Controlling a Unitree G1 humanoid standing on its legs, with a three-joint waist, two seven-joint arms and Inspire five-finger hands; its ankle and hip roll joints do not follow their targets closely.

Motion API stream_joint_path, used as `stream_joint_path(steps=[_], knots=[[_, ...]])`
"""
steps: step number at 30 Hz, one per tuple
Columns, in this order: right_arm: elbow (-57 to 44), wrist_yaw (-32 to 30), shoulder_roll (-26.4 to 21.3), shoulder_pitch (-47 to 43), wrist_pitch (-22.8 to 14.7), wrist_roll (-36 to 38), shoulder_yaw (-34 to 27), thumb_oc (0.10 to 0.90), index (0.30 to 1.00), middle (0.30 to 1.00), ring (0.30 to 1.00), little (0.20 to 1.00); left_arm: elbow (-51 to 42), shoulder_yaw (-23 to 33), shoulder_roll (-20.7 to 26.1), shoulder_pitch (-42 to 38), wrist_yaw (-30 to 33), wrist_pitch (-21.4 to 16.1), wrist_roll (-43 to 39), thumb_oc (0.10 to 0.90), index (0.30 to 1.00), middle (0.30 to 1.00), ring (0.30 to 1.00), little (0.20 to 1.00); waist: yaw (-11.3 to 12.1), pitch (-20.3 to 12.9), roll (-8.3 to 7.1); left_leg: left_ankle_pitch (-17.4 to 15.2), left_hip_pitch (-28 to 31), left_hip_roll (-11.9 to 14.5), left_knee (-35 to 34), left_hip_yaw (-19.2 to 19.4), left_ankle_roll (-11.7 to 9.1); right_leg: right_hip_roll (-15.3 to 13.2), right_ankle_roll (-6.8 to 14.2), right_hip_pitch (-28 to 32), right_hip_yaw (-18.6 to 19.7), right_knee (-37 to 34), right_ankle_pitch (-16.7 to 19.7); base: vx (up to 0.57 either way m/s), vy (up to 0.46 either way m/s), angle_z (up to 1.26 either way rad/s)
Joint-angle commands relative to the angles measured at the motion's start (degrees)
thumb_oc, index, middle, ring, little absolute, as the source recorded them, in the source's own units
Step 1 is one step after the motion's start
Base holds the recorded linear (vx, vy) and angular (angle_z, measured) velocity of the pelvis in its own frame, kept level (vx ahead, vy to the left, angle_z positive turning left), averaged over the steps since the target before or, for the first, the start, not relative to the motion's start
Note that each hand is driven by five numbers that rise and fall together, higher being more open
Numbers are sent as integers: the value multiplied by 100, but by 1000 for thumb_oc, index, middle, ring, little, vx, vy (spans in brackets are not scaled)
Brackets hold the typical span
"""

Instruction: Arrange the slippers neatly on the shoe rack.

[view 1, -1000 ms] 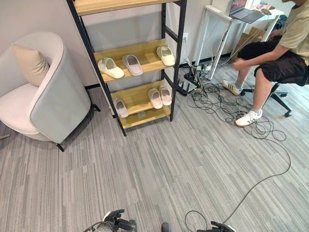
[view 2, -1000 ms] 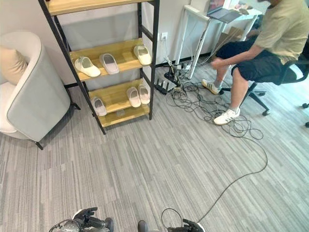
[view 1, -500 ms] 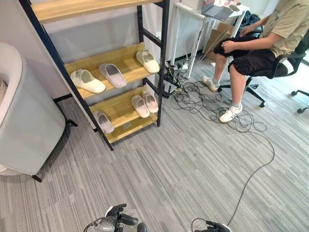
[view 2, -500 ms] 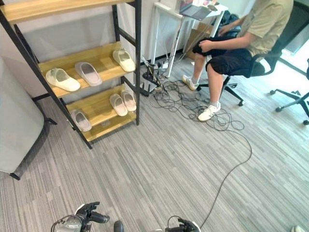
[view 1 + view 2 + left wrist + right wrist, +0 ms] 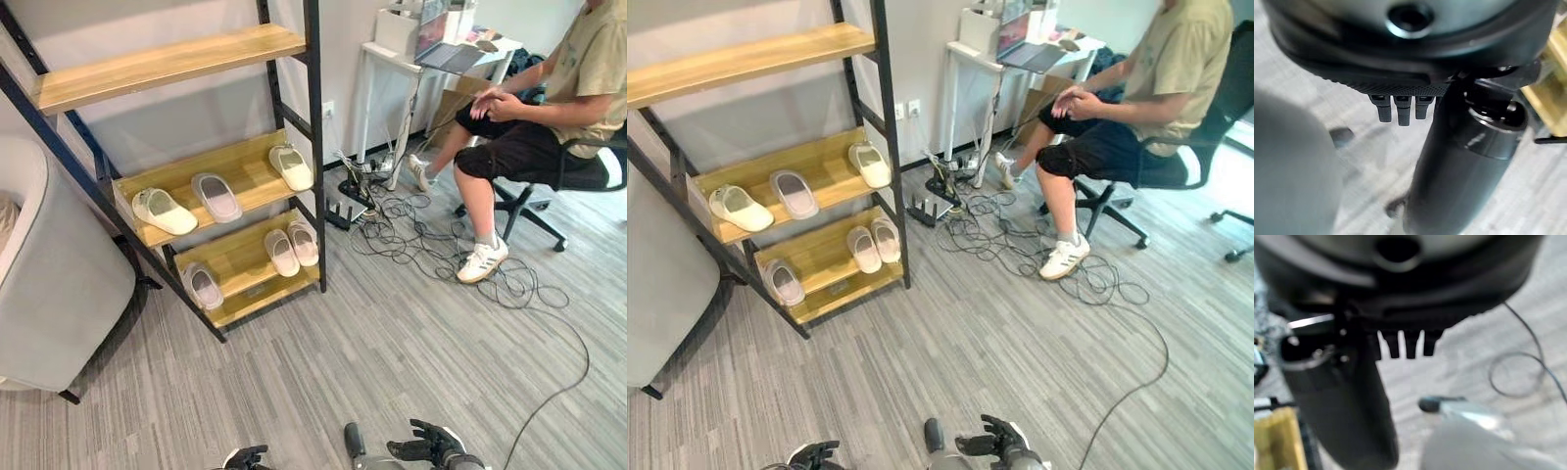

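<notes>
- On the shoe rack (image 5: 315, 147), all the visible slippers already sit on shelves: three on the middle shelf (image 5: 235, 171), three on the bottom shelf (image 5: 240, 262).
- The middle ones look loosely spaced (a cream slipper (image 5: 163, 211), a grey slipper (image 5: 216, 197), another by the post (image 5: 291, 166)), so tidying probably remains.
- Low in the head views, the right hand (image 5: 427, 448) hangs with fingers spread, grasping nothing.
- The left hand (image 5: 245, 457) holds nothing; its fingers look relaxed in its wrist view.
</notes>
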Motion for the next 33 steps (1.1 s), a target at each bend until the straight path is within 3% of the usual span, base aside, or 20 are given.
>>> stream_joint_path(steps=[1,2,4,9,12,13,14,17,19,23,26,29,32,33], knots=[[3,63,-160,428,-88,-16,-44,800,900,900,900,900,-42,66,299,-234,27,-270,-60,800,900,900,900,900,-233,-80,-97,286,-186,-272,243,-29,72,-161,369,174,397,717,-195,32,-461,61],[-6,24,-201,459,-101,47,-137,800,900,900,900,900,-87,45,312,-295,26,-256,-123,800,900,900,900,900,-264,-12,-223,659,-795,-187,1264,-78,15,-159,226,312,446,684,-223,-9,-457,64],[3,-43,-249,460,-93,109,-208,800,900,900,900,900,-109,3,335,-347,67,-243,-156,800,900,900,900,900,-289,87,-354,794,-1210,-46,1915,135,79,-207,126,398,454,685,-230,10,-261,42],[114,-52,-320,427,-106,106,-232,800,900,900,900,900,-40,7,312,-360,46,-235,-142,800,900,900,900,900,-184,154,-314,506,-1745,-133,1180,577,198,-154,133,728,542,563,-457,167,-44,11],[55,-45,-386,471,-57,124,-234,800,900,900,900,900,-32,-25,316,-322,29,-243,-149,800,900,900,900,900,-62,266,-256,700,-2250,23,573,795,83,-134,165,1053,616,381,-647,253,64,4],[-19,-2,-335,454,-60,92,-223,800,900,900,900,900,-24,4,311,-270,29,-233,-162,800,900,900,900,900,-78,230,-263,555,-2043,-2,496,757,102,-140,198,1015,673,421,-671,287,59,-24],[-32,-22,-357,424,-35,107,-219,800,900,900,900,900,-6,2,341,-300,52,-236,-149,800,900,900,900,900,-48,271,-299,749,-2334,-1,785,686,45,-147,205,1065,728,436,-648,271,75,-45],[-28,28,-297,395,-104,46,-158,800,900,900,900,900,126,128,292,-326,33,-245,-190,800,900,900,900,900,19,236,-324,488,-2155,-193,795,594,72,-316,324,1123,894,408,-601,254,99,-63],[-5,29,-256,301,-113,26,-114,800,900,900,900,900,96,192,313,-369,78,-247,-188,800,900,900,900,900,95,223,-380,394,-2048,-274,753,704,124,-493,479,1119,984,346,-425,186,77,-75],[-87,43,-211,197,-88,51,-50,800,900,900,900,900,-51,246,331,-394,90,-242,-213,800,900,900,900,900,179,187,-410,256,-1906,-390,755,811,222,-669,590,1060,1101,382,-211,177,99,-34],[-269,75,-179,83,-78,57,-7,800,900,900,900,900,-227,338,358,-397,110,-226,-239,800,900,900,900,900,252,169,-397,232,-1639,-513,569,881,317,-812,744,908,1108,708,323,239,115,-7],[-443,121,-143,134,-102,57,-2,800,900,900,900,900,-280,354,368,-361,129,-232,-225,800,900,900,900,900,234,111,-358,295,-1401,-589,337,852,308,-794,821,815,1020,772,587,176,55,-16],[-507,130,-154,209,-118,80,11,800,900,900,900,900,-294,340,396,-341,101,-245,-224,800,900,900,900,900,79,75,-280,369,-1105,-672,37,690,333,-437,745,524,1042,572,313,188,51,4],[-507,130,-157,210,-118,80,13,800,900,900,900,900,-294,340,393,-339,101,-245,-224,800,900,900,900,900,66,90,-276,360,-1082,-672,32,676,333,-436,742,546,1026,582,296,215,8,10]])
